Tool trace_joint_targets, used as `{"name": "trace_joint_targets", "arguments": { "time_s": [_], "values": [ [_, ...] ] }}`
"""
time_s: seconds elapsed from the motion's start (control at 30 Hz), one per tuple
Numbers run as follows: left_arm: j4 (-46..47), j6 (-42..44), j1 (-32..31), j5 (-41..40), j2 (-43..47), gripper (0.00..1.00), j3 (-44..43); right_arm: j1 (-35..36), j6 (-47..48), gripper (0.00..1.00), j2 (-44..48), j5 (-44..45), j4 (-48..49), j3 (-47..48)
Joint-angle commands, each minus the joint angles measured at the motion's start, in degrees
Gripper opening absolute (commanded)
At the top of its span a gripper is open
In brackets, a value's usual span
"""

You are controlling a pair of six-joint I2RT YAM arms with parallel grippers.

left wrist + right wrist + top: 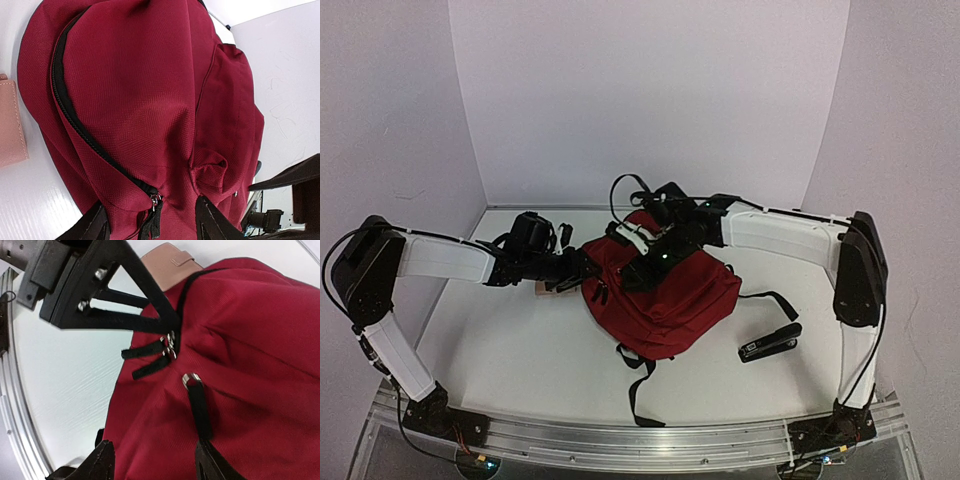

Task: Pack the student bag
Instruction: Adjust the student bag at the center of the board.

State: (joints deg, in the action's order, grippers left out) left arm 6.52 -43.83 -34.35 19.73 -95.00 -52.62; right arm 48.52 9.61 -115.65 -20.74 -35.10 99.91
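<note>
While both pairs of jaws stand spread, pinching nothing, the left gripper point(152, 225) straddles the edge of the student bag point(150, 100). The black zipper pulls point(154, 217) hang directly between its fingers. The right wrist view shows one left fingertip right at the sliders. The right gripper point(152, 462) is also parted over the red cloth just beside them, with another pull tab point(196, 405) lying ahead of its fingers.

The likely slip is a close that catches loose fabric instead of a tab. The soft bag would then bunch and slide across the table point(520, 350) rather than unzip. The two tools also work very near each other, so they could knock together.

The bag lies slumped under both grippers, dark red weave. Its black zipper point(75, 125) is closed and curves away from the left fingers. A pink case point(10, 125) lies just beside the bag, and a black stapler point(770, 343) sits well apart.
</note>
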Motion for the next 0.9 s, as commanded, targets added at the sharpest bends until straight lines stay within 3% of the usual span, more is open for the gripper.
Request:
{"name": "trace_joint_targets", "arguments": {
  "time_s": [0.0, 0.57, 0.87],
  "values": [
    [2.9, -0.2, -0.3, 1.3, 0.2, 0.56, -0.3, 1.1, 0.7, 0.54, -3.7, 6.8, 1.1, 4.7],
    [2.6, 0.2, -0.3, 0.9, -0.7, 0.51, -0.5, 1.2, 1.4, 0.45, -6.8, 20.6, 1.2, 7.2],
    [2.5, 0.2, -0.3, 1.0, -1.3, 0.49, -1.0, 1.3, 1.6, 0.44, -5.2, 21.9, 1.9, 6.5]
  ]
}}
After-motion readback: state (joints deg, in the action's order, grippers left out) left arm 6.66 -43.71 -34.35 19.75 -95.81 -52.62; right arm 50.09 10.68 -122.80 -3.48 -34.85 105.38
